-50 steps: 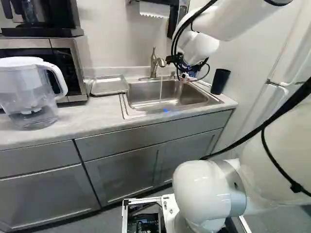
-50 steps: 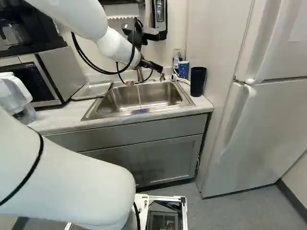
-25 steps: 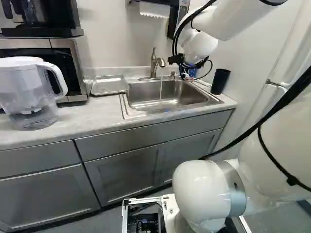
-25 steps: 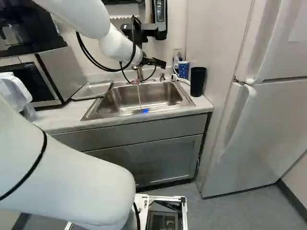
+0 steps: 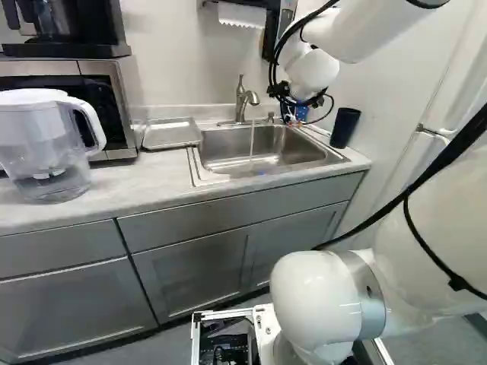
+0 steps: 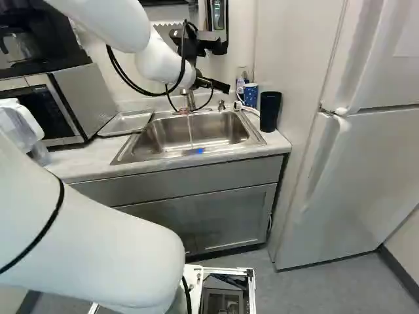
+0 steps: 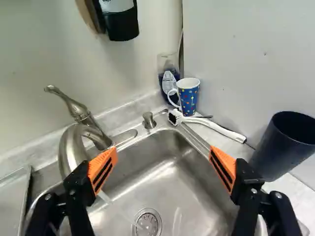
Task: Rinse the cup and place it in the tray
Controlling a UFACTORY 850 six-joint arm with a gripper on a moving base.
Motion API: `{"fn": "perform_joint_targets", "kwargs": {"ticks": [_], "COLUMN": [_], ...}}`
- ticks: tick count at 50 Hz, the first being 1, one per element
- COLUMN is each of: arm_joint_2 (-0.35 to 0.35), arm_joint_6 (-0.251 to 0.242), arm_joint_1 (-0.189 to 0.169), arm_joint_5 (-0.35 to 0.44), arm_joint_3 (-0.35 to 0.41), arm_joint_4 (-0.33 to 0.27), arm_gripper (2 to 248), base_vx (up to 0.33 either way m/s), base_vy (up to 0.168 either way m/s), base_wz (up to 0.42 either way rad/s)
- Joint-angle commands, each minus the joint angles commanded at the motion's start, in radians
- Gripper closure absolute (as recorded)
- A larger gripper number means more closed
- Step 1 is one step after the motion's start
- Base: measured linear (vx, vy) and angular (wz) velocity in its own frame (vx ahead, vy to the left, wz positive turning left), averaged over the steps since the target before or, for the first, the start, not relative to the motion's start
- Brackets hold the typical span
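My gripper (image 6: 221, 86) hangs over the back of the sink (image 6: 163, 152), right of the faucet. In the wrist view the gripper (image 7: 163, 152) is open, with nothing between its orange pads. Ahead of it, in the counter's corner, stands a blue dotted mug (image 7: 189, 98), upright, its handle toward the faucet. A dark tumbler (image 7: 283, 147) stands beside the sink, beyond the finger on the side away from the faucet. Water runs from the faucet (image 5: 242, 99) into the sink. The metal tray (image 5: 171, 134) lies on the counter left of the sink.
A white-handled brush (image 7: 216, 129) lies on the sink's corner near the mug. A soap bottle (image 7: 168, 81) is behind the mug. A dispenser (image 6: 217, 19) hangs on the wall. A water pitcher (image 5: 46, 144) and a microwave stand left; a fridge (image 6: 366, 170) stands right.
The arm's wrist and gripper have shifted slightly right and up in the right base view, mostly in the first half second. The mug, tumbler and tray have not moved.
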Motion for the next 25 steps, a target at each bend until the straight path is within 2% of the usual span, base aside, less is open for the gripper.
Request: {"fn": "perform_joint_targets", "kwargs": {"ticks": [25], "arm_joint_2": [-0.012], "arm_joint_6": [0.0], "arm_joint_1": [0.0], "arm_joint_5": [0.101], "arm_joint_3": [0.01], "arm_joint_4": [0.104], "arm_gripper": [3], "base_vx": [0.0], "base_vy": [0.0], "base_wz": [0.0]}}
